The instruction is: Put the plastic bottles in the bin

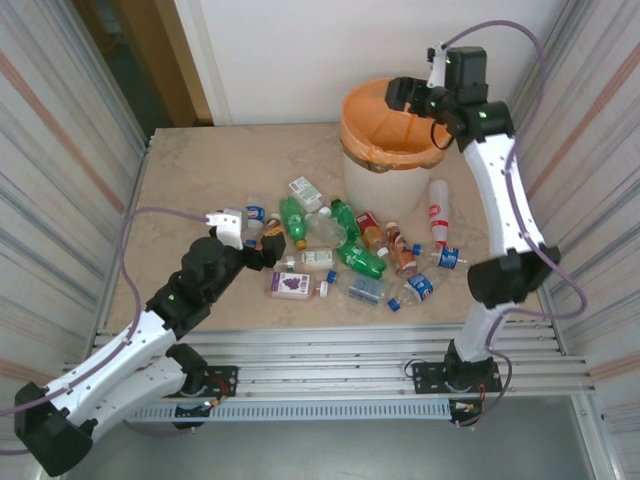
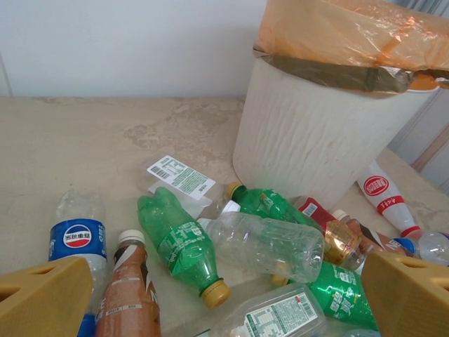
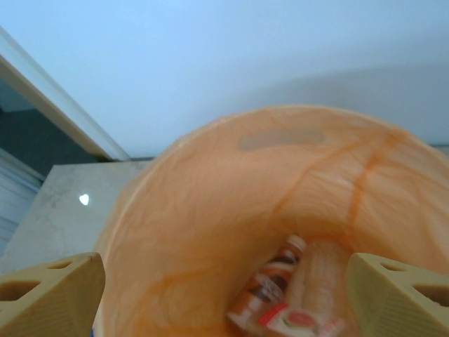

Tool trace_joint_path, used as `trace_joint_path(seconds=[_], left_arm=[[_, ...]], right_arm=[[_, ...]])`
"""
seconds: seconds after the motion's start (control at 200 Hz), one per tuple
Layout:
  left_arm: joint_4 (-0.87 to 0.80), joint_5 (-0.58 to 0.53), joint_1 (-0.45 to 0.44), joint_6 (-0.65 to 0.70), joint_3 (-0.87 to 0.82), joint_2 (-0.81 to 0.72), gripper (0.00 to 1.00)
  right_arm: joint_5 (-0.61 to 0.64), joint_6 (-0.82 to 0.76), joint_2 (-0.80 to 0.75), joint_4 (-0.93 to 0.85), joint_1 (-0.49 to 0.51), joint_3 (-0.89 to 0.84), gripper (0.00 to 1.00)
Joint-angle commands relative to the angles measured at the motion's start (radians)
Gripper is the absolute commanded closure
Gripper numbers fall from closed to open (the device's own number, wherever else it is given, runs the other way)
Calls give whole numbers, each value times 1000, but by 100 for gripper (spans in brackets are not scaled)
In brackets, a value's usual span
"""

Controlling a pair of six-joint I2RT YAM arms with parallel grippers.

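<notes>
The plastic bottles [image 1: 340, 250] are lying scattered on their sides across the middle of the bench [image 1: 190, 170], a pale beige, marble-patterned top, just to the near side of the bin [image 1: 372, 185]. One green bottle [image 2: 179, 242] is lying with its long axis running from far left to near right, its yellow cap pointing near. A crushed clear bottle [image 2: 270, 246] just beside it is lying crosswise, left to right. A brown bottle [image 2: 130, 288] is pointing its white cap toward the far side, and a white bottle with a red label [image 1: 438, 210] is lying apart on the right, long axis running near to far. The bin is standing upright at the far right of the bench, mouth up, with its orange bag [image 1: 352, 130] folding over the rim, and a few dropped bottles [image 3: 270, 291] are lying at its bottom. The right pincer [image 3: 226, 291] is hanging over the bin's mouth, fingers spread wide with nothing between them. The left pincer [image 2: 224, 295] is hovering well above the bench at the left edge of the pile, released as well, facing the bottles. A white wall [image 1: 300, 50] is closing the far side, ribbed panels [image 1: 50, 150] are lining left and right, and metal rails [image 1: 330, 350] are running along the near edge.
</notes>
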Motion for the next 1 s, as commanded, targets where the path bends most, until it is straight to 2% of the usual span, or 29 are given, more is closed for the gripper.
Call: trace_joint_path(seconds=[0.0, 0.09, 0.245, 0.336, 0.421, 0.596, 0.997], left_arm=[[-23, -37, 9, -19, 30, -4, 1], [-33, -40, 19, -22, 30, -6, 1], [-38, -45, 39, -28, 13, -14, 1], [-35, -42, 56, -47, 0, -13, 1], [-37, -34, 77, -80, -4, -3, 1], [-77, -19, 110, -144, 7, 22, 1], [-142, 23, 177, -234, 13, 29, 1]], right_arm=[[93, 45, -152, -3, -7, -183, 12], [118, 78, -284, 20, -34, -380, 12], [122, 125, -477, 13, -133, -615, 11], [108, 142, -550, 13, -211, -711, 10], [45, 155, -567, 14, -289, -774, 10], [-79, 154, -468, 40, -386, -857, 12], [-106, 103, -135, 110, -380, -851, 16]])
